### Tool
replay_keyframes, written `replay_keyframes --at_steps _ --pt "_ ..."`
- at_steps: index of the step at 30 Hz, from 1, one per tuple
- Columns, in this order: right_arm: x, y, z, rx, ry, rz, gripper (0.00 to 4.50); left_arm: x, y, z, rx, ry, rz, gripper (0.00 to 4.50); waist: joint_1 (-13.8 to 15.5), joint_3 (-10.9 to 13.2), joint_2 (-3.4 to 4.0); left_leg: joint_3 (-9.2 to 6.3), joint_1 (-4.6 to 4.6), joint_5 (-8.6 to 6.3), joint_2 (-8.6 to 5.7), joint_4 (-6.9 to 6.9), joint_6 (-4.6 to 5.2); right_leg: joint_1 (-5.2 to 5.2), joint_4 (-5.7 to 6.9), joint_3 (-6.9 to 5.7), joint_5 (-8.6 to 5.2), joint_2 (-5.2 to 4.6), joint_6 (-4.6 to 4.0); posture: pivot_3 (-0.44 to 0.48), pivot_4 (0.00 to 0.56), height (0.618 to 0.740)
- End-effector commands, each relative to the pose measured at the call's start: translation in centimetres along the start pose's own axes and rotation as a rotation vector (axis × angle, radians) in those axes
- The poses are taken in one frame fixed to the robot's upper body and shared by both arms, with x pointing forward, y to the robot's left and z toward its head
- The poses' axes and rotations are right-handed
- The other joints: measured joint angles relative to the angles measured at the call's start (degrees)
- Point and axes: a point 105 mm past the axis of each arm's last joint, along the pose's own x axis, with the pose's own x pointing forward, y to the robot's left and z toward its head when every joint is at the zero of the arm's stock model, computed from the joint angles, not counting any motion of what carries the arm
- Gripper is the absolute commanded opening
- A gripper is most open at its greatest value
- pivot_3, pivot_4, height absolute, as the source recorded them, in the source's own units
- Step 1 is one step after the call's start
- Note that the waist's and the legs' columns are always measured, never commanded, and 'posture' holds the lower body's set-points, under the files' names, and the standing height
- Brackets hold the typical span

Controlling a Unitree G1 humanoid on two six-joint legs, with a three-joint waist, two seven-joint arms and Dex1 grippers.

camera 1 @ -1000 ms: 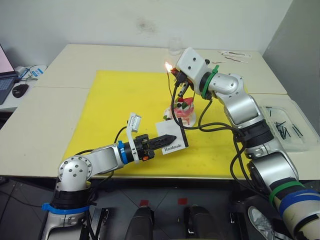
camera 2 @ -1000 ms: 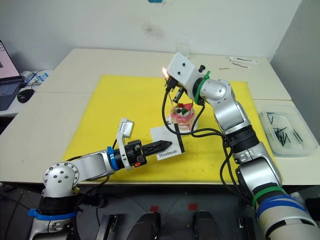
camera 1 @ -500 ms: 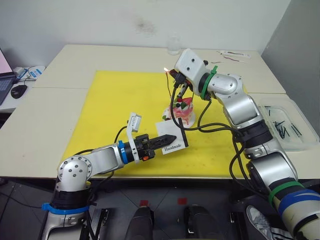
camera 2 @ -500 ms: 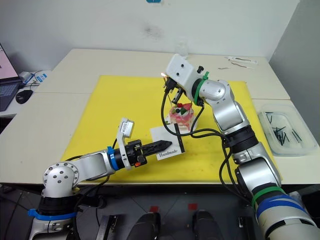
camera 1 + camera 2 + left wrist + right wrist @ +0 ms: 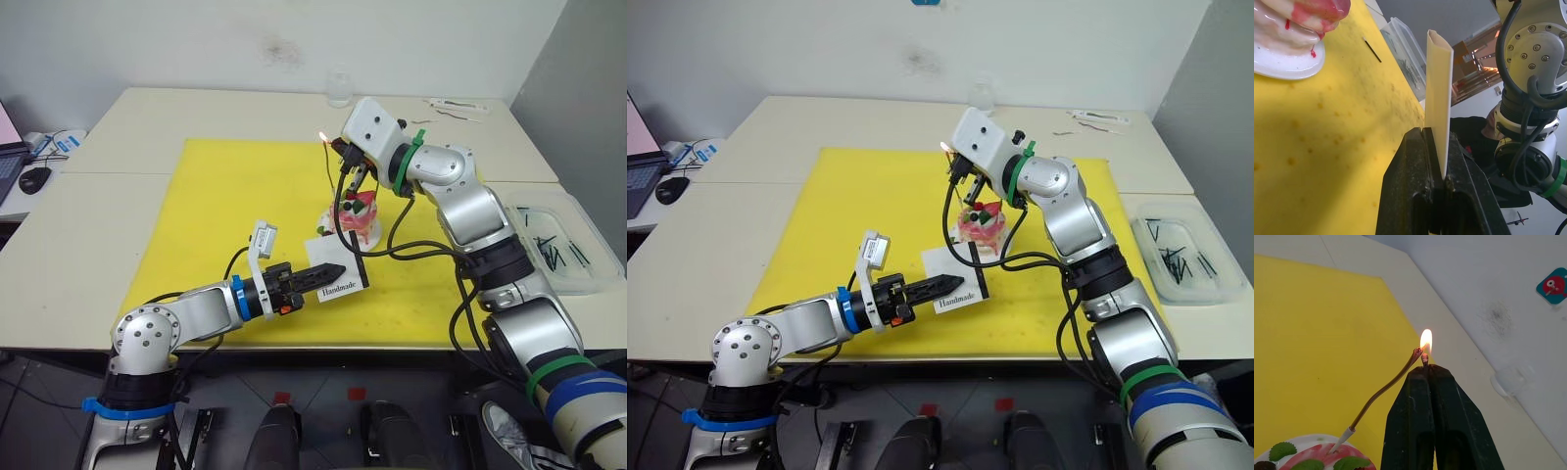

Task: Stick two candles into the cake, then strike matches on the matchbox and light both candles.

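R gripper (image 5: 1424, 369) is pinched tight on a short dark match, burnt nearly down to the black fingertips, small flame (image 5: 1426, 340) touching the curled tip of the thin greenish-brown wire-like candle (image 5: 1385, 388). That candle stands bent in the small round pink-and-white cake on its white plate (image 5: 359, 217), which sits on the yellow mat (image 5: 235, 206) roughly centre, w/ the R gripper hovering at the cake's 11 o'clock. L gripper (image 5: 1436, 142) is clamped on the flat white matchbox w/ black "Handmade" script (image 5: 338, 274), held on edge just off the cake's 7 o'clock. Spare matches lie in the clear plastic tray (image 5: 558, 250) at 3 o'clock, off the mat. Can't make out a 2nd candle in the cake. Judgement: step = lighting candle 1. To do it well: keep flame steady on the wick tip, no lateral drift since the candle is thin and bendy, don't push it. Little match left, so flame is close to the finger pads; once the wick catches, pull back fast. Keep L arm parked, matchbox clear of the flame.
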Motion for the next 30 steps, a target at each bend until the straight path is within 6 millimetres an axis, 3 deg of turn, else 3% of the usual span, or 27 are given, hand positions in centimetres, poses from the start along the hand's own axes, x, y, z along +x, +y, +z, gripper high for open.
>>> replay_keyframes --at_steps 1,20,30 --pt "-0.2 -0.5 0.7 -0.031 -0.019 -0.015 0.03 0.2 -1.2 0.6 0.033 -0.021 -0.045 0.0 0.0 0.0 0.0 0.0 0.0 0.0 0.0 0.0 0.0 0.0 0.0 0.0 0.0 0.0 0.0 0.0 0.15 0.74" --pt "-0.5 -0.6 0.5 -0.035 -0.007 -0.013 0.03 0.3 -1.3 0.4 0.027 -0.014 -0.055 0.0 0.0 0.0 0.0 0.0 0.0 0.0 0.0 -0.02 0.0 -0.01 -0.01 0.0 0.0 0.0 0.0 0.0 0.15 0.74" --pt "-2.0 -1.1 2.1 -0.036 -0.035 -0.036 0.03 0.3 -1.2 0.4 0.027 -0.006 -0.057 0.0 -0.1 0.0 0.01 -0.01 0.0 0.0 0.0 -0.05 0.0 -0.03 -0.01 -0.01 -0.01 0.0 -0.01 0.0 0.15 0.74"
